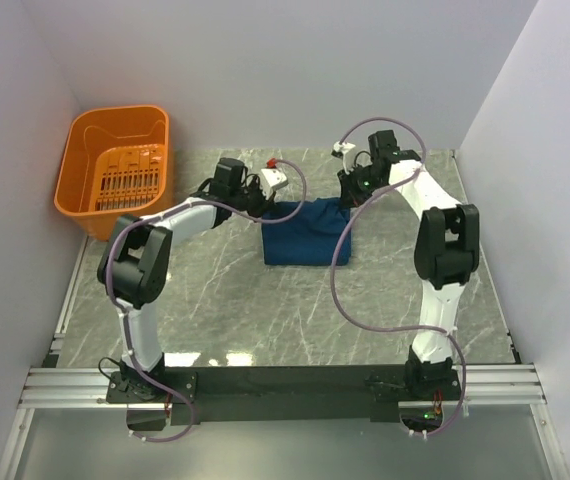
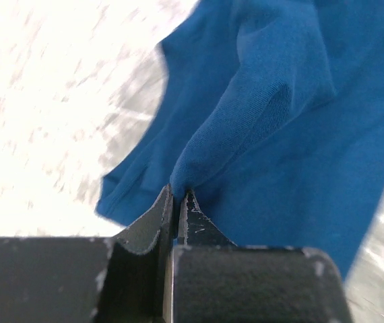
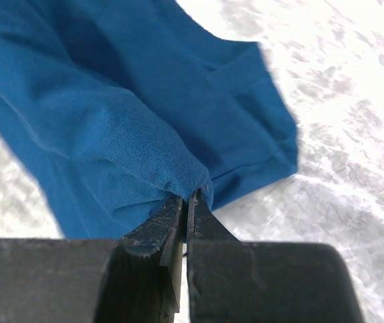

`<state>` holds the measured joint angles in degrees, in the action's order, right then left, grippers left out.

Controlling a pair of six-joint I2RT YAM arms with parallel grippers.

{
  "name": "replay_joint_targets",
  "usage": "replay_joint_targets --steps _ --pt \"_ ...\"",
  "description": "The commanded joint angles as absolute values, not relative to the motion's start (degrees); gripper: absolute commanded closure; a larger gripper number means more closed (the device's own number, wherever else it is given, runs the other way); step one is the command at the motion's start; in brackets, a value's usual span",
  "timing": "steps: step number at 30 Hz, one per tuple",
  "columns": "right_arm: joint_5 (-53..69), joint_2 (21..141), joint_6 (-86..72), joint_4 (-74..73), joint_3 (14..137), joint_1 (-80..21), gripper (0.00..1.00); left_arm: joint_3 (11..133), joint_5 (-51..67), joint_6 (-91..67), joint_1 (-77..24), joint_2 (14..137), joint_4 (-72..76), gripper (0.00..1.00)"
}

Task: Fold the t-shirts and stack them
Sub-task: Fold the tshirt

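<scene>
A dark navy-blue t-shirt (image 1: 303, 232) lies partly folded on the marble table, its print hidden. My left gripper (image 1: 263, 203) is shut on the shirt's far left corner. In the left wrist view a pinched ridge of the t-shirt (image 2: 246, 114) rises from between the left gripper's (image 2: 179, 193) closed tips. My right gripper (image 1: 349, 196) is shut on the far right corner. From the right wrist camera, the t-shirt (image 3: 104, 128) bunches into the right gripper's (image 3: 187, 197) closed tips, and both held corners sit a little above the table.
An orange plastic basket (image 1: 117, 167) stands at the back left against the wall. White walls close the table on the left, back and right. Grey marble tabletop (image 1: 265, 310) shows between the shirt and the arm bases.
</scene>
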<state>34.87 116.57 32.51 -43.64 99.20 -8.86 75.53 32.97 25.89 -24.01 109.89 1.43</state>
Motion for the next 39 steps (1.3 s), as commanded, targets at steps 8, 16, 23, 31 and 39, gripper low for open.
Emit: replay_joint_targets --steps 8,16,23,31,39 --pt "28.30 123.13 19.26 -34.81 107.14 -8.70 1.00 78.48 21.18 18.81 -23.29 113.99 9.93 0.99" --pt "24.62 125.51 14.96 -33.32 108.19 -9.49 0.91 81.12 18.74 13.72 -23.38 117.15 11.33 0.80" --pt "16.70 121.83 9.41 -31.38 107.14 -9.14 0.35 87.35 12.93 9.85 -23.47 115.06 6.61 0.18" --pt "41.96 112.24 12.30 -35.40 96.42 -7.38 0.48 91.41 20.80 -4.38 -21.45 108.55 -6.50 0.16" --pt "44.66 121.52 4.85 -36.21 102.73 -10.20 0.76 91.04 37.09 -23.78 -21.18 116.53 -0.70 0.37"
